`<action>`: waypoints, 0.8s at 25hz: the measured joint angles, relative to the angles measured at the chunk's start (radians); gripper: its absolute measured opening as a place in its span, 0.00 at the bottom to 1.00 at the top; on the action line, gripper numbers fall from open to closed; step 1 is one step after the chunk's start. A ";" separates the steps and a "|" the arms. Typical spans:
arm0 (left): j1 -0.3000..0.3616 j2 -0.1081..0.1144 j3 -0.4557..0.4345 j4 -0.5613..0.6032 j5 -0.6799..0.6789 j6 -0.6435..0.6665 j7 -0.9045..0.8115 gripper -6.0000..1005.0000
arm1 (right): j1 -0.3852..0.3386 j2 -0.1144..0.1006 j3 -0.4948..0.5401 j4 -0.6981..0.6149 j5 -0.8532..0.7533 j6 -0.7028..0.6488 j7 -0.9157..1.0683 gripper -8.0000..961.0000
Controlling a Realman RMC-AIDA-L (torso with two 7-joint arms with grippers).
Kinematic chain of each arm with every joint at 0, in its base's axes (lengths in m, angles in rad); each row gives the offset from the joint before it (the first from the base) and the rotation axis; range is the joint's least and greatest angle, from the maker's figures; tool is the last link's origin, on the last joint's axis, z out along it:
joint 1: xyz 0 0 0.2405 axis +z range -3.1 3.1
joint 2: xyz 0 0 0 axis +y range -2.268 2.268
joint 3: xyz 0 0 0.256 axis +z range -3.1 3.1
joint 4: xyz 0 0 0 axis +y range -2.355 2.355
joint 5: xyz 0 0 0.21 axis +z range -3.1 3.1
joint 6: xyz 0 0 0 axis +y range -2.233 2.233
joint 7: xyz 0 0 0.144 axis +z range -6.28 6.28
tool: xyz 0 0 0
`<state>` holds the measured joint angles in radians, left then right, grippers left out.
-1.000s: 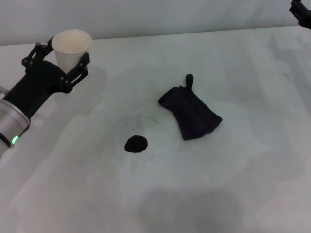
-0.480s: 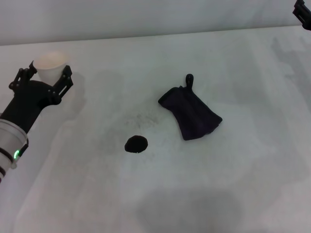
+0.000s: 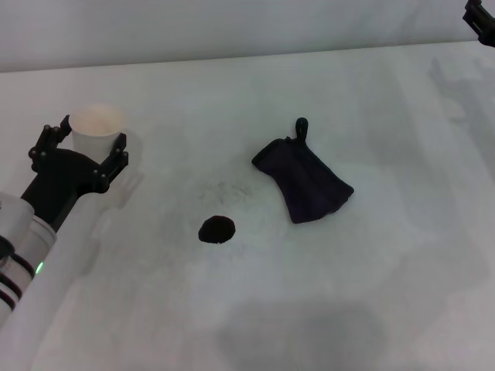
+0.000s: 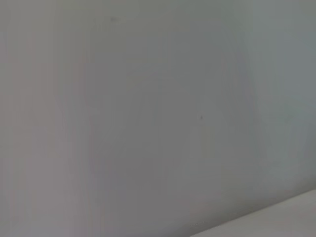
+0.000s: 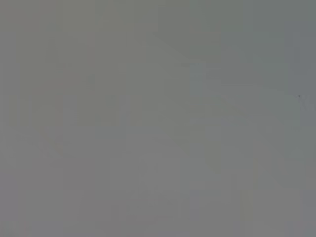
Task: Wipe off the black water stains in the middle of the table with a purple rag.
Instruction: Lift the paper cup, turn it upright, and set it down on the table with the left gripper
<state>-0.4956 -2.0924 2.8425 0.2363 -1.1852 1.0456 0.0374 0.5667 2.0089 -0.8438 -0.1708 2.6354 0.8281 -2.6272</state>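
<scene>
The left arm reaches in from the near left side, its pale forearm with black bands and a small green light leading up to a black wrist. The left gripper [image 3: 87, 145] sits at the far left of the work area, its two black fingers [image 3: 117, 161] spread and standing on either side of a white paper cup [image 3: 96, 125], gripping it around the lower body. The right gripper [image 3: 479, 17] shows only as a black corner at the far right edge, held high and well away; whether its fingers are apart or together cannot be seen.
</scene>
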 joint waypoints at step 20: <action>0.049 0.000 0.000 0.008 0.027 -0.010 0.002 0.84 | -0.006 0.003 -0.011 -0.023 0.000 0.003 0.001 0.80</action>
<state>-0.4467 -2.0925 2.8428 0.2444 -1.1582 1.0360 0.0394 0.5605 2.0115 -0.8545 -0.1937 2.6354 0.8311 -2.6262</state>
